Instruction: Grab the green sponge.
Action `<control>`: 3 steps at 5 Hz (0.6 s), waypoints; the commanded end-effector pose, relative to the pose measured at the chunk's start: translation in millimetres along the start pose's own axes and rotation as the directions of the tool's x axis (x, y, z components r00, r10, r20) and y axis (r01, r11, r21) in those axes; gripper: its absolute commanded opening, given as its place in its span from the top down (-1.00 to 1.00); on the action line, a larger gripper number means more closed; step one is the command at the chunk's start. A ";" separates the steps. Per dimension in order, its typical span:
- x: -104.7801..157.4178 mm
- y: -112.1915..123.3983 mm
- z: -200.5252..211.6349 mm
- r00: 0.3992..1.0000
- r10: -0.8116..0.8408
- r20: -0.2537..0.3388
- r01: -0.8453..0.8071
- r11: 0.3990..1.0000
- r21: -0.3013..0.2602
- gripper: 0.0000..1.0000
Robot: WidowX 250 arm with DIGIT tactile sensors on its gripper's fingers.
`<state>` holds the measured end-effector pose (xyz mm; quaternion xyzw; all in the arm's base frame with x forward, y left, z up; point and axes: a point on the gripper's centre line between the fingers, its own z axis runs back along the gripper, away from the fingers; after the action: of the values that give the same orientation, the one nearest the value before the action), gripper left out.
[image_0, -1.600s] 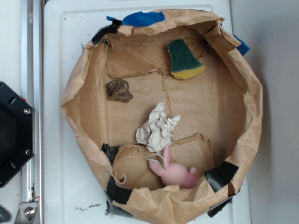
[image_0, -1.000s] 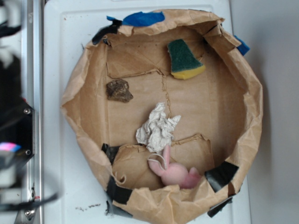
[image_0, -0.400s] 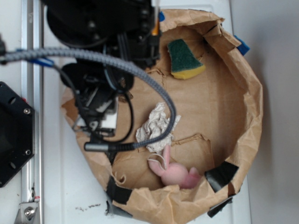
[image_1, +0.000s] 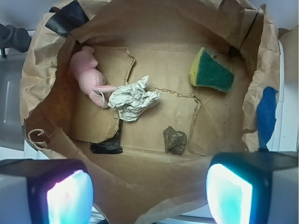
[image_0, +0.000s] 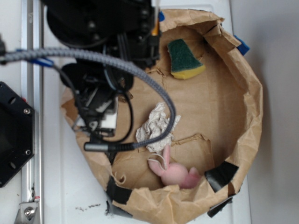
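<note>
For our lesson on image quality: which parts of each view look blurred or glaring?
Exterior: the arm is close to the lens, dark and soft, while the sponge is sharp. Wrist: the fingers are blurred and glow cyan, while the sponge, paper wad and rock stay clear.

You will find no readable text, label, brand, number or sign in either view. The paper bag (image_0: 252, 116), its tape patches, the robot arm (image_0: 100, 51) and the white worktop (image_0: 60, 186) carry no legible marking. Dark specks near the worktop's bottom edge are not characters.
</note>
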<state>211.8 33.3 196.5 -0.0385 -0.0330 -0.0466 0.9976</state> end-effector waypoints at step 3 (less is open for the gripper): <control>63.6 -0.4 -61.3 0.955 -0.296 -0.004 0.295 0.954 -0.061 -1.00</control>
<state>270.4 28.7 125.0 -0.0719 -0.0040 -0.1820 0.9807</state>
